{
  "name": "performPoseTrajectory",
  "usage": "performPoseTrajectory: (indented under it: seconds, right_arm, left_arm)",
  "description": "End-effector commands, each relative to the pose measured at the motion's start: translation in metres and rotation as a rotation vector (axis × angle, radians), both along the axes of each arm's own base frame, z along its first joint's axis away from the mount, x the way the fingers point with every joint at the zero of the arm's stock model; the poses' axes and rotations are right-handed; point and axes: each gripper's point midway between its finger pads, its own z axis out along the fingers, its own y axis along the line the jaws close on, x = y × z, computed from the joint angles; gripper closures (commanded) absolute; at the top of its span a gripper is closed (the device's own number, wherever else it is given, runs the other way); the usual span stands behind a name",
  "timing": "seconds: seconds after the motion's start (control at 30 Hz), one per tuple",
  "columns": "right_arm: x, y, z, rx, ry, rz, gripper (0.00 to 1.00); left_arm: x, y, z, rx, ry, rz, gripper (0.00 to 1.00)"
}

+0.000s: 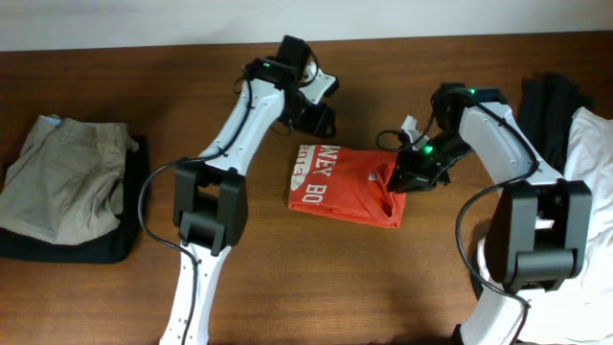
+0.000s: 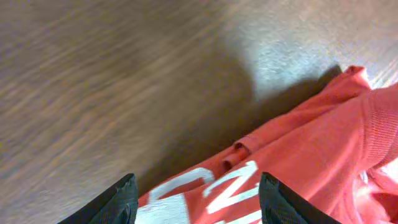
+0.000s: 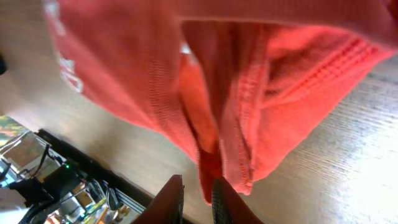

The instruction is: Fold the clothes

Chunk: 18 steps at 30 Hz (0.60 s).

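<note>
The orange-red T-shirt (image 1: 345, 187) lies folded in a compact rectangle at the table's middle, its white lettering facing up on the left half. My left gripper (image 1: 311, 120) is open and hovers over the shirt's far left corner. In the left wrist view its two fingers (image 2: 198, 180) straddle the lettering (image 2: 236, 186) without holding it. My right gripper (image 1: 407, 174) is at the shirt's right edge. In the right wrist view its fingers (image 3: 198, 186) are nearly together on a fold of the hem (image 3: 249, 112), and the cloth's creases run down to them.
A beige khaki garment (image 1: 62, 177) lies on a black garment (image 1: 96, 244) at the far left. A white shirt (image 1: 594, 153) and black garments (image 1: 551, 105) lie at the far right. The wall runs along the table's back edge.
</note>
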Motion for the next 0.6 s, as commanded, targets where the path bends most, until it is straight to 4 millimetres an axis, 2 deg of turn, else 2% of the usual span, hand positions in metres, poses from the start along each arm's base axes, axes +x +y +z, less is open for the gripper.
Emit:
performPoseTrajectory:
  seconds: [0.0,0.07,0.1,0.13,0.17,0.2,0.23,0.27,0.33,0.37,0.4,0.43,0.47,0.5,0.53,0.57]
  right_arm:
    - [0.000,0.018,0.004,0.035,-0.042,0.072,0.80]
    - [-0.006,0.025,-0.006,-0.008,-0.037,0.120,0.79]
    - [-0.008,0.032,-0.018,-0.016,-0.044,0.136,0.80]
    - [-0.010,0.027,-0.036,-0.060,-0.034,0.106,0.79]
    - [-0.015,0.018,-0.053,-0.119,-0.023,0.088,0.80]
    - [-0.020,0.008,-0.069,-0.179,-0.021,0.085,0.75]
    - [-0.023,-0.013,-0.089,-0.303,-0.036,0.088,0.74]
    - [-0.020,-0.029,-0.096,-0.387,-0.039,0.049,0.74]
    - [0.005,-0.067,-0.098,-0.551,-0.105,-0.065,0.73]
    - [0.036,-0.082,-0.091,-0.552,-0.195,-0.135,0.67]
    - [0.058,-0.088,-0.080,-0.545,-0.260,-0.171,0.64]
    - [0.090,-0.084,-0.057,-0.501,-0.371,-0.147,0.56]
    - [0.106,-0.075,-0.040,-0.456,-0.432,-0.114,0.54]
    - [0.118,-0.061,-0.017,-0.405,-0.474,-0.083,0.52]
    - [0.120,-0.053,0.000,-0.392,-0.476,-0.058,0.50]
    - [0.117,-0.051,0.015,-0.393,-0.460,-0.049,0.49]
  left_arm:
    - [-0.012,0.007,-0.026,0.077,0.029,-0.031,0.38]
    - [-0.024,0.014,-0.044,0.117,0.074,-0.032,0.38]
    - [-0.032,0.018,-0.054,0.137,0.106,-0.032,0.38]
    - [-0.041,0.028,-0.066,0.183,0.138,-0.028,0.38]
    - [-0.048,0.037,-0.072,0.230,0.159,-0.024,0.38]
    - [-0.057,0.049,-0.074,0.290,0.193,-0.023,0.38]
    - [-0.068,0.057,-0.073,0.323,0.242,-0.025,0.38]
    - [-0.078,0.061,-0.072,0.340,0.285,-0.026,0.39]
    - [-0.099,0.070,-0.068,0.378,0.374,-0.032,0.51]
    - [-0.110,0.074,-0.066,0.404,0.441,0.037,0.52]
    - [-0.110,0.074,-0.063,0.407,0.450,0.078,0.53]
    - [-0.106,0.072,-0.061,0.395,0.437,0.097,0.53]
    - [-0.102,0.070,-0.056,0.383,0.416,0.107,0.53]
    - [-0.090,0.067,-0.045,0.353,0.364,0.116,0.53]
    - [-0.073,0.062,-0.029,0.313,0.288,0.129,0.53]
    - [-0.047,0.048,0.000,0.219,0.167,0.138,0.38]
